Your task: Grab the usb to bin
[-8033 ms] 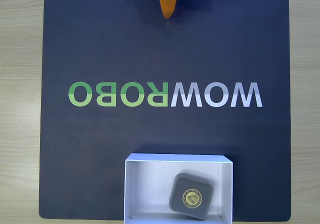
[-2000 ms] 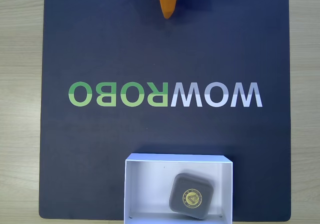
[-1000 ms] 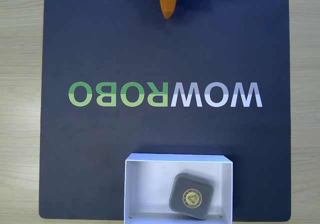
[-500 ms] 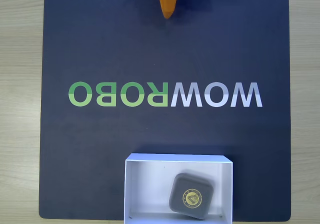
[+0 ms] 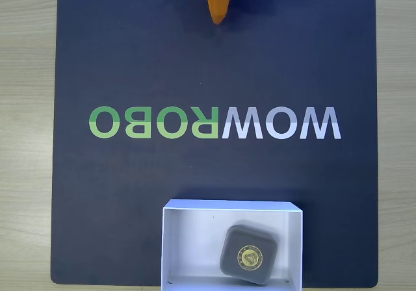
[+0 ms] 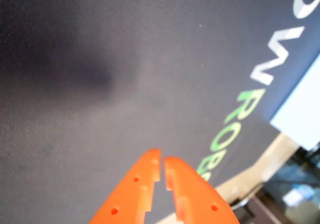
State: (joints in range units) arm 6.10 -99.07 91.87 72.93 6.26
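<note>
Currently I log: usb [image 5: 249, 255] lying inside bin [image 5: 195, 239], right of its centre; gripper [image 6: 162, 163] far across mat [image 5: 130, 57] from bin, orange tips nearly touching, seemingly empty.

The fixed view looks straight down from above on the dark navy rectangular mat [image 5: 214, 76], taking in almost all of it, with the printed lettering [image 5: 214, 123] reading reversed. The wrist view sits close above the same mat [image 6: 100, 74], angled low along its surface, with the orange two-finger gripper [image 6: 162, 165] entering from its bottom edge. Both views share the mat, part of the lettering [image 6: 250, 104] and the shallow white rectangular box [image 5: 231, 206], whose corner [image 6: 302, 119] appears at the wrist view's right edge.
</note>
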